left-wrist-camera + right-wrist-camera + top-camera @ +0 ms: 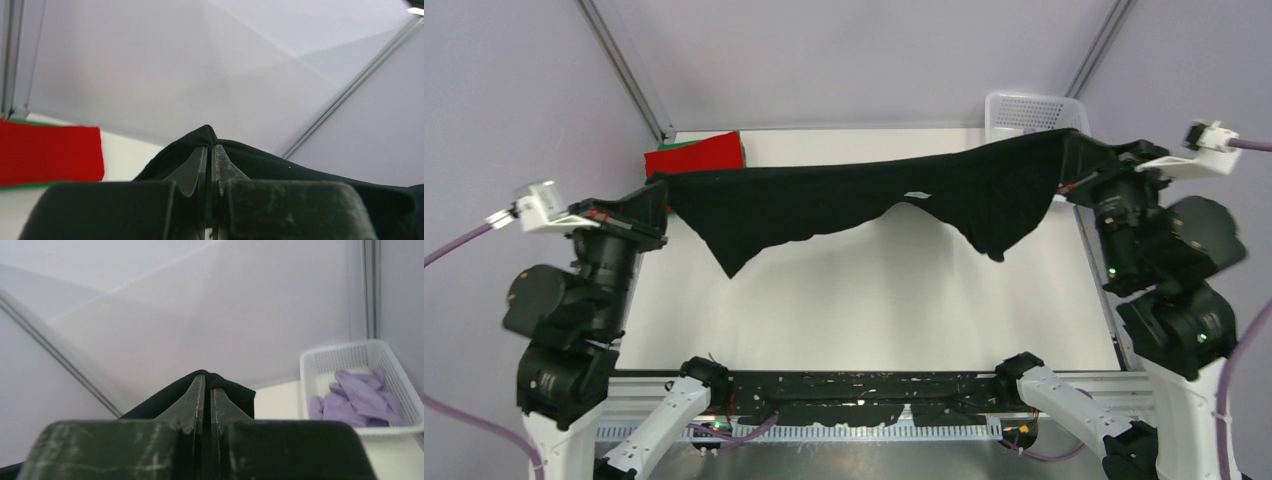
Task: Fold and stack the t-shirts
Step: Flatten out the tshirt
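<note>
The black t-shirt (pixel 824 210) is up off the desk (pixel 874 310), stretched wide across its far half between the two arms. The left tool (pixel 210 150) is clamped tight on one end of the cloth near the far left corner, with no gap showing between its fingers. Over by the far right corner, the right tool (pixel 207 382) is pinched down just as hard on the other end. The lower edge rises in the middle, where a small white tag (pixel 917 194) shows, and two loose points of cloth dangle below; whether they touch the desk, I cannot tell. A folded red t-shirt (pixel 699 155) lies in the far left corner, with a green one (pixel 30 184) peeking out beneath it. In the far right corner sits a white basket (pixel 312 365) holding bunched lavender cloth (pixel 355 397).
</note>
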Controlling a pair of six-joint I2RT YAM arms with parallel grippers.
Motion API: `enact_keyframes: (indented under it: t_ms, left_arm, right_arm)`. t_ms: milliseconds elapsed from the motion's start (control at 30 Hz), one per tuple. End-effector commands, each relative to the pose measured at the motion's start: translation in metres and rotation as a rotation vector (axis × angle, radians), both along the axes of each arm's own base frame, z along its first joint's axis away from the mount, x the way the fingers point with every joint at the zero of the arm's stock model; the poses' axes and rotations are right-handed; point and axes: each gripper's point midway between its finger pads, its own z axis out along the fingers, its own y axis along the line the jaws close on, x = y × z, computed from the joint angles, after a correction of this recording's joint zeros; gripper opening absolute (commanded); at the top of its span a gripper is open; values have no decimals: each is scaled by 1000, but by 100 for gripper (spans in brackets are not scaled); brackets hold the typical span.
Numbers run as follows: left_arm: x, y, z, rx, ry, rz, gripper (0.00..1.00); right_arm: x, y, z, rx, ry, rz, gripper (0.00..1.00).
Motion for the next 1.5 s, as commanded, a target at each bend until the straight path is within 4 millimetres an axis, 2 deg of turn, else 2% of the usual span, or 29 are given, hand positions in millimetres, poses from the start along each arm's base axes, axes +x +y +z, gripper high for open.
enact_keyframes:
  t_ms: [0, 33, 67, 167, 333, 400, 467, 533, 600, 667, 700, 733, 767, 833, 867, 900, 933, 967, 1000, 1033, 1100, 1133, 1167, 1267, 1300, 1333, 1367, 1433, 1467]
  left_arm:
    - [-39, 9, 50, 42, -139, -14, 0]
    - [-50, 11, 60, 41, -170, -25, 0]
    - [-61, 12, 71, 40, -204, -36, 0]
    - [-92, 15, 96, 50, -286, -66, 0]
    - [-120, 18, 113, 59, -347, -94, 0]
    - [-123, 18, 112, 59, -354, -99, 0]
    - [-117, 16, 107, 61, -342, -100, 0]
    - [-103, 13, 98, 64, -313, -92, 0]
    - [-81, 10, 85, 69, -267, -75, 0]
    - [-56, 8, 67, 75, -210, -41, 0]
    - [-40, 8, 56, 82, -179, -18, 0]
    - [-26, 8, 48, 89, -156, 9, 0]
    - [-4, 8, 28, 104, -102, 45, 0]
    - [29, 15, -2, 126, -17, 139, 0]
    - [46, 18, -21, 140, 34, 186, 0]
    - [63, 20, -38, 158, 77, 227, 0]
    - [79, 23, -58, 177, 128, 272, 0]
    - [96, 25, -77, 196, 177, 315, 0]
    - [112, 26, -98, 220, 229, 345, 0]
    - [128, 26, -117, 242, 274, 367, 0]
    - [165, 23, -161, 282, 381, 379, 0]
    - [177, 23, -175, 279, 408, 368, 0]
    - [196, 22, -199, 278, 462, 359, 0]
    - [240, 22, -251, 249, 534, 325, 0]
    - [253, 21, -264, 245, 549, 308, 0]
    - [266, 19, -277, 246, 570, 291, 0]
    - [277, 19, -288, 248, 596, 289, 0]
    - [296, 19, -309, 255, 655, 284, 0]
    - [306, 18, -316, 257, 676, 274, 0]
  right_arm:
    - [-51, -11, 59, -67, -148, 54, 5]
    - [-67, -13, 72, -77, -183, 76, 5]
    - [-71, -12, 77, -85, -192, 92, 5]
    - [-111, -10, 103, -109, -290, 176, 5]
    - [-163, -10, 124, -130, -426, 272, 5]
    - [-173, -9, 126, -138, -450, 290, 5]
    - [-172, -11, 123, -142, -446, 278, 5]
    - [-162, -15, 118, -140, -424, 241, 5]
    - [-143, -22, 109, -131, -377, 173, 5]
    - [-113, -22, 90, -138, -297, 117, 5]
    - [-107, -23, 89, -132, -295, 97, 5]
    - [-90, -23, 75, -141, -242, 65, 5]
    - [-79, -22, 70, -151, -221, 47, 5]
    - [-48, -18, 45, -175, -124, 6, 5]
    - [-26, -16, 24, -193, -50, -22, 5]
    - [-16, -14, 14, -192, -19, -37, 5]
    - [6, -12, -11, -211, 55, -68, 5]
    - [16, -13, -19, -199, 77, -103, 5]
    - [38, -7, -47, -223, 150, -116, 5]
    - [52, -7, -67, -222, 193, -148, 5]
    - [80, 0, -103, -238, 281, -177, 5]
    - [95, 6, -121, -254, 326, -181, 5]
    - [108, 12, -140, -255, 356, -178, 5]
    - [155, 31, -191, -261, 455, -153, 5]
    - [165, 35, -203, -261, 478, -140, 5]
    - [183, 40, -224, -260, 520, -142, 5]
    - [191, 44, -232, -257, 535, -130, 5]
    - [223, 55, -272, -266, 612, -107, 5]
    - [231, 57, -279, -253, 626, -91, 5]
